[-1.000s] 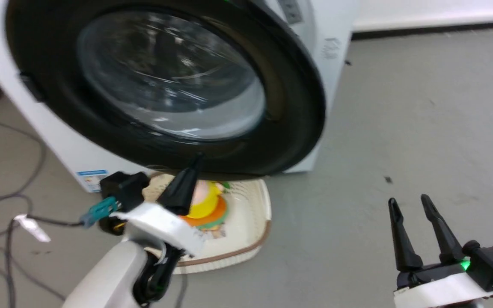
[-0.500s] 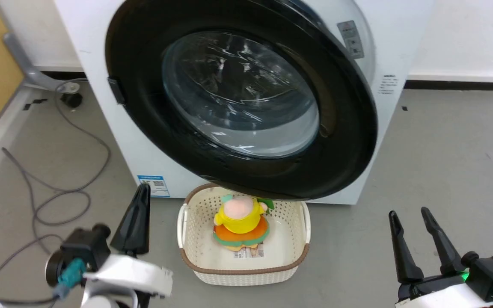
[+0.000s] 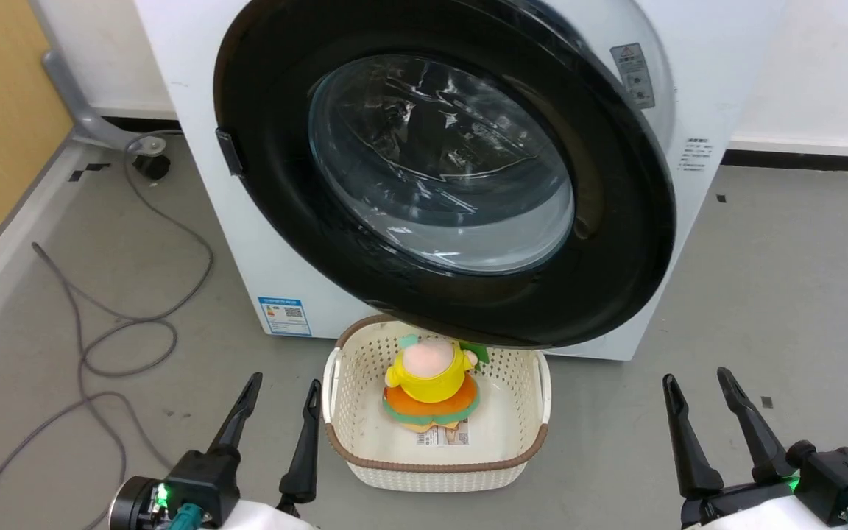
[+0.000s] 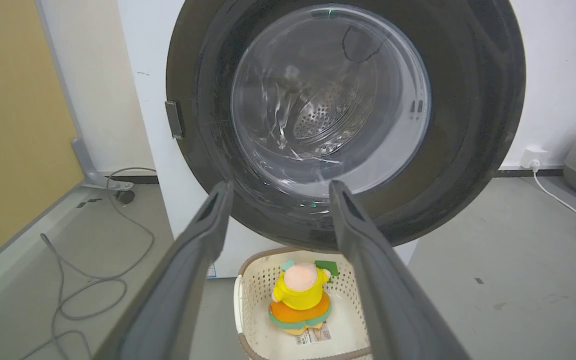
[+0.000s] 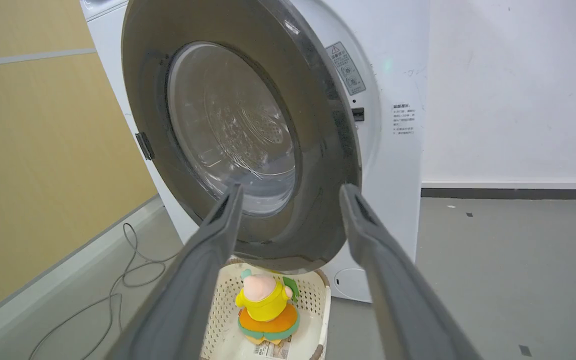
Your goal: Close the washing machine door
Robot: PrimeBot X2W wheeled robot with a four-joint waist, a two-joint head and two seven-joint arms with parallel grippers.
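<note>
Hanging ajar over the basket [image 3: 439,477], the washing machine door [image 3: 626,221] looks heavy, stiff and slick; I'd push its black right rim, not the glass. Left gripper [image 3: 284,381] and right gripper [image 3: 695,375]: spread, empty.

The big white washing machine [image 3: 196,147] stands at the back. Its round black plastic door [image 3: 277,169] sticks out in front, over the cream plastic basket [image 3: 435,467] on the grey floor [image 3: 762,294]. A yellow soft toy [image 3: 431,375] sits in the basket. Grey cables [image 3: 129,346] lie to the left.
</note>
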